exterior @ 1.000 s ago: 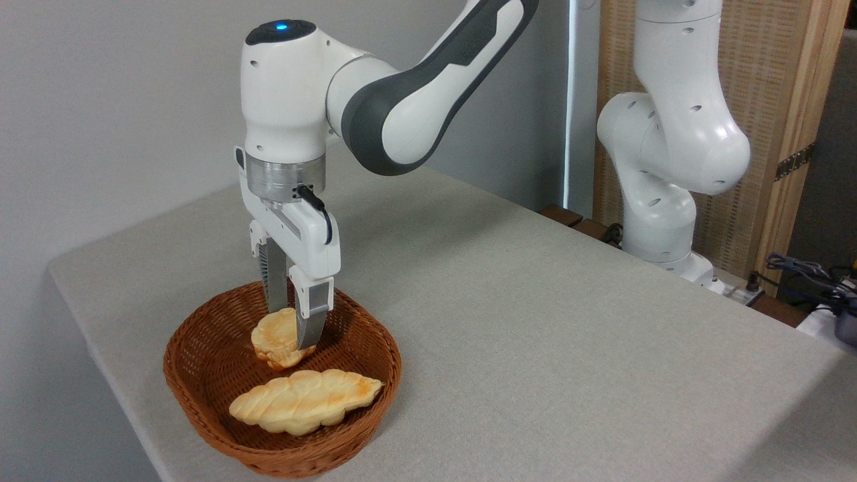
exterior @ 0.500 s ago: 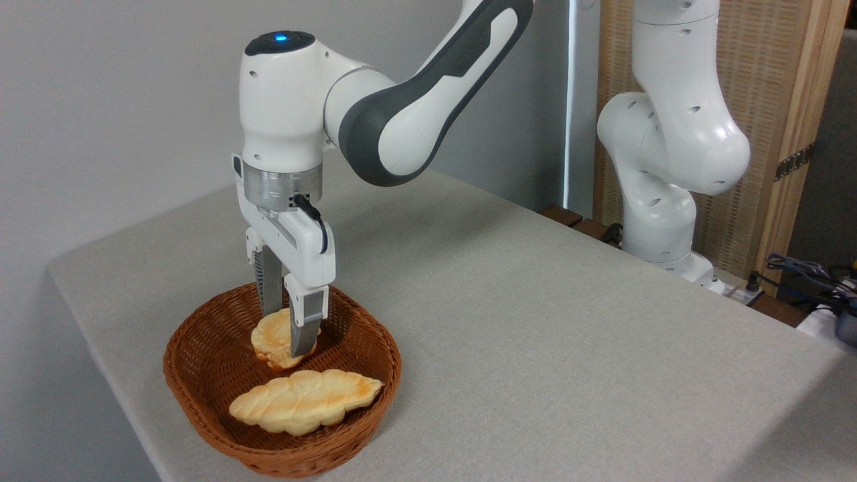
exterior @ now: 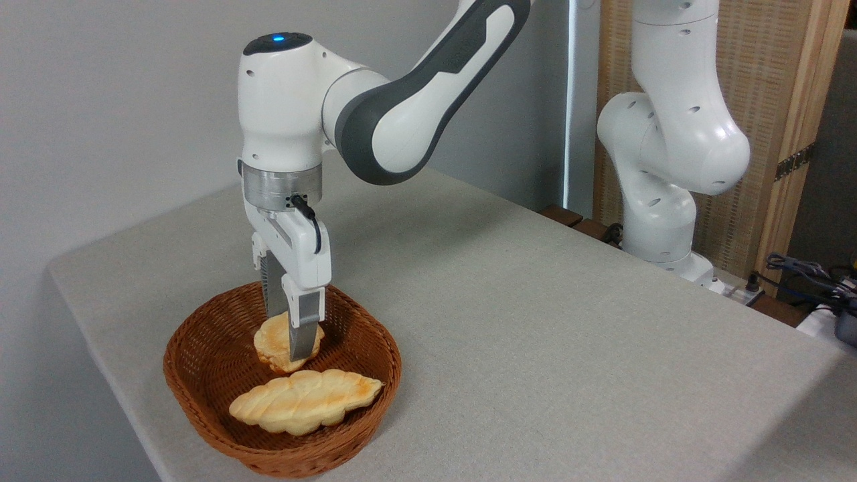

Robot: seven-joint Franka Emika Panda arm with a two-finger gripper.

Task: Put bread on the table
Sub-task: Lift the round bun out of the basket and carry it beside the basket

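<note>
One fixed camera looks across a wide, light grey-beige, cloth-textured surface from its near left corner.

A white and dark grey robot arm reaches in from the upper right and bends straight down over a brown woven wicker basket that sits near the front left edge of the surface. At the arm's tip, the claw points downward into the basket. Its two fingers are open around the bread, a small, round, lumpy golden-brown bun with a toasted top. One finger crosses the front of the bun and the other stands behind it, so the bun is between them, not yet pinched. The bun is inside the basket, toward its back half; it rests on the basket floor.

In front of the bun, also inside the basket, lies a longer pale braided loaf shaped like a leaf, stretched from left to right. It lies close to the bun, apart from the claw.

The arm's thick white base column rises beyond the far right edge of the surface, before a woven panel in a wooden frame. A plain grey wall fills the left background. A few dark cables lie at the far right.
</note>
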